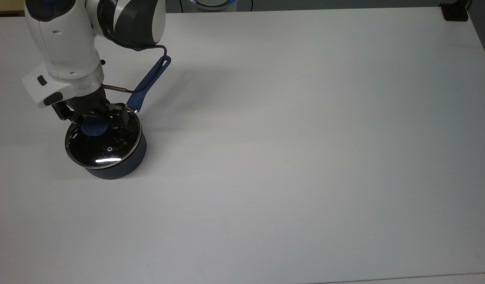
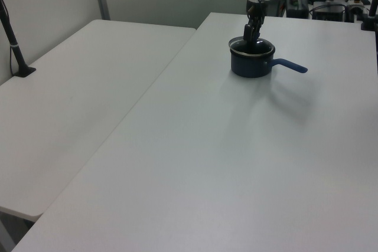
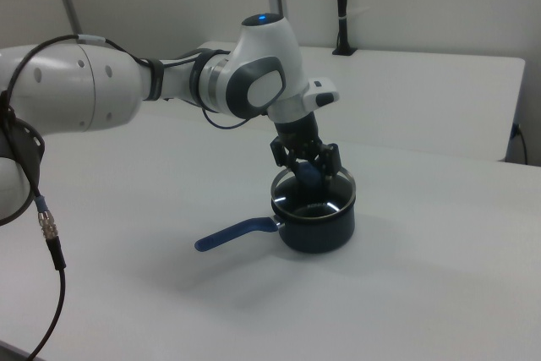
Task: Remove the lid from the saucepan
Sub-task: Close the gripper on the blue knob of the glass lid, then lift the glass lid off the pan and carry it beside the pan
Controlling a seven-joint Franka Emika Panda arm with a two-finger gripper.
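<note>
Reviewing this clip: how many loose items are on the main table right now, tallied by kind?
Saucepan: 1
Lid: 1, tilted on the saucepan, its blue knob between the fingers of the hand
Total: 2

- I have the broad white matte table (image 1: pixel 305 157) as my landmark; its top shows soft grey shadows.
- A second white table (image 2: pixel 77 81) butts against it on the left view's left.
- A black post clamp (image 2: pixel 18 57) stands at that second table's far-left edge.
- A small black block (image 1: pixel 454 12) sits at the landmark table's corner, top view's upper right.
</note>
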